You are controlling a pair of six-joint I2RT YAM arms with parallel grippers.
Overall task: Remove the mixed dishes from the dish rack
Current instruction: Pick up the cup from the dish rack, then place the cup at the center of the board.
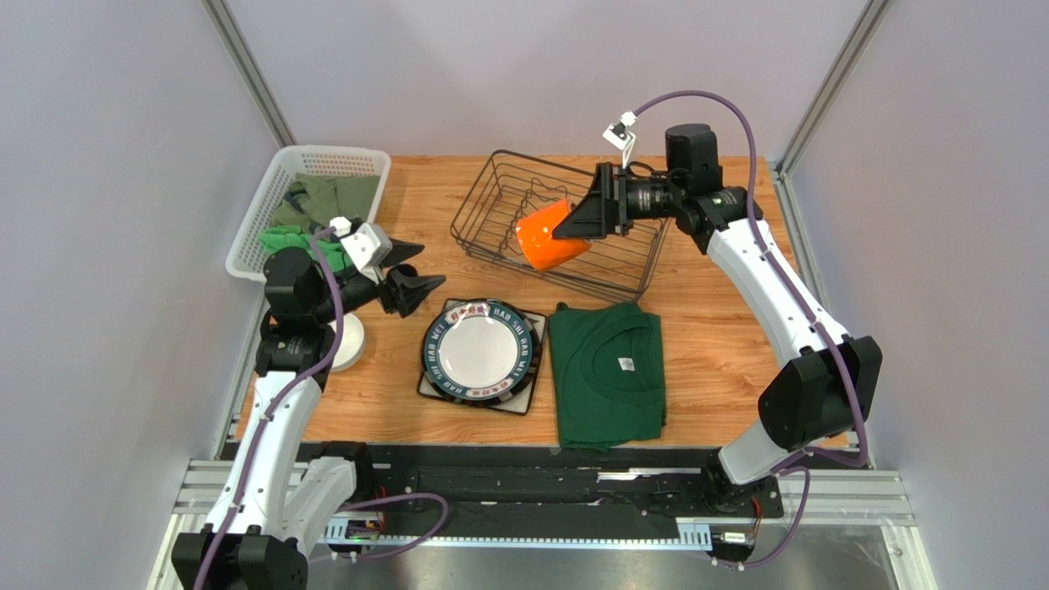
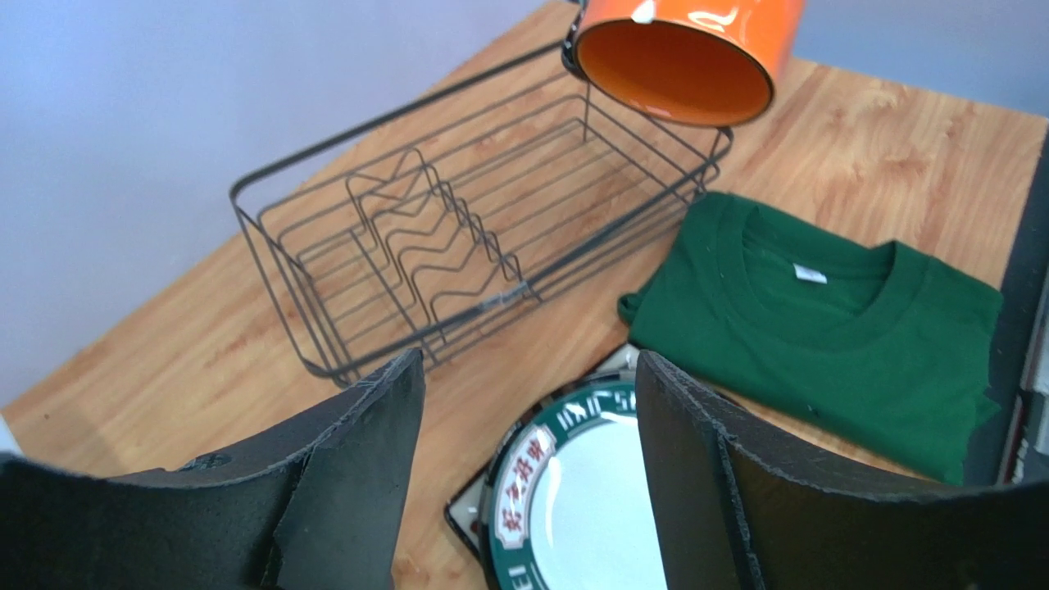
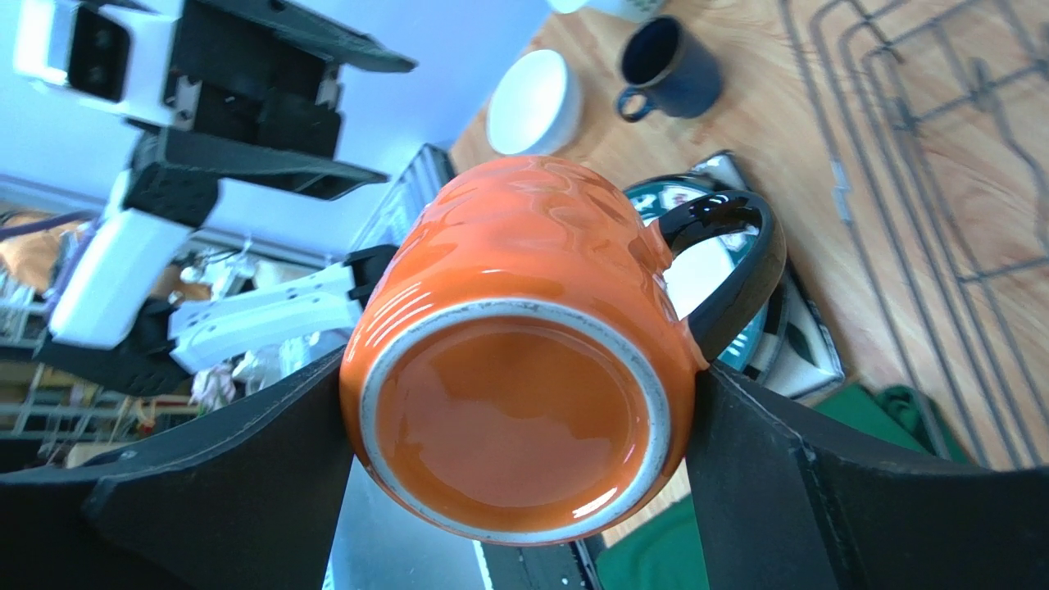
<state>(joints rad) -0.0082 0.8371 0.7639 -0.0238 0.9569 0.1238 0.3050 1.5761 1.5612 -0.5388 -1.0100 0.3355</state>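
Clamped on its side between the fingers of my right gripper (image 3: 517,418) is the orange mug (image 3: 517,357), base towards the wrist camera. The jaws are closed across its barrel, and the black handle sticks out just beside one finger. From the overhead view, the mug hangs over the middle of the dish rack (image 1: 505,209). The left wrist view shows it lifted clear of the wires, mouth tipped down and towards the left.

The rack's wavy dividers look bare, so I judge this the last piece to come out.

Near of the rack, a round dark-rimmed plate (image 1: 482,350) lies on a square-cornered dish. A folded green T-shirt (image 1: 607,369) sits just to its right. The white bowl (image 3: 532,105) and dark blue mug (image 3: 665,68) stand together at the left of the table (image 1: 714,320).

My left gripper (image 2: 530,369) hovers over the plate's far-left edge, jaws spread wide, holding nothing. A white perforated basket (image 1: 308,166) with green cloth sits in the far left corner.

I take the mug for glazed ceramic: stiff, fairly weighty, slick under the pads, and liable to chip if knocked. The hold across the body seems sound to me. I would hand it slowly to my left gripper and wait until that has closed on it before releasing.
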